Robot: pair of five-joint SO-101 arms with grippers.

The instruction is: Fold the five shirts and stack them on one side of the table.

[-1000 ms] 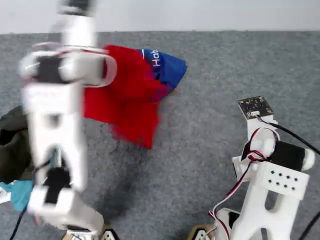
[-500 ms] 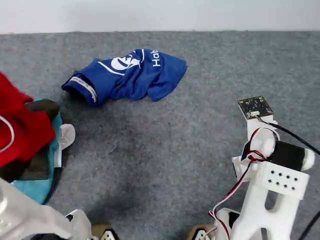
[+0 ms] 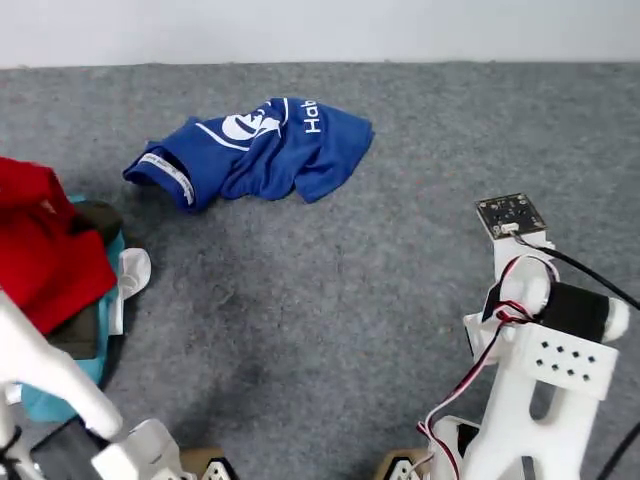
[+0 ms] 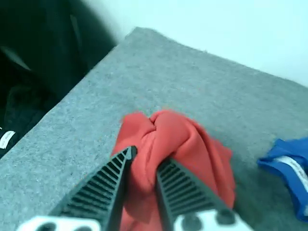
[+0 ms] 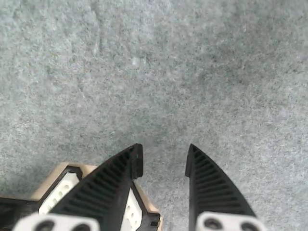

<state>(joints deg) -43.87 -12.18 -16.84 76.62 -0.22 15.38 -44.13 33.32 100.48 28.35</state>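
The table top (image 3: 400, 200) is grey and fuzzy all over. The blue shirt (image 3: 270, 150) has white shapes and letters on it. The red shirt (image 3: 45, 250) is plain red. The dark shirt (image 3: 80, 335) is almost black, the teal shirt (image 3: 45, 405) is blue-green, and a small bit of cloth (image 3: 133, 270) is white. The left arm (image 3: 50, 380) and right arm (image 3: 540, 370) are white. The left gripper (image 4: 144, 156) and right gripper (image 5: 163, 159) are black with ridged lines.

You have a worktop (image 3: 420, 230) covered edge to edge in grey, felt-like fabric with a slightly mottled nap. A plain pale wall (image 3: 400, 30) runs straight along its far edge. Past the left edge, near the far left corner, the surface drops away into a dark space (image 4: 38, 77) holding dim shapes you cannot make out. The light is soft and even, with blurred shadows on the fabric.
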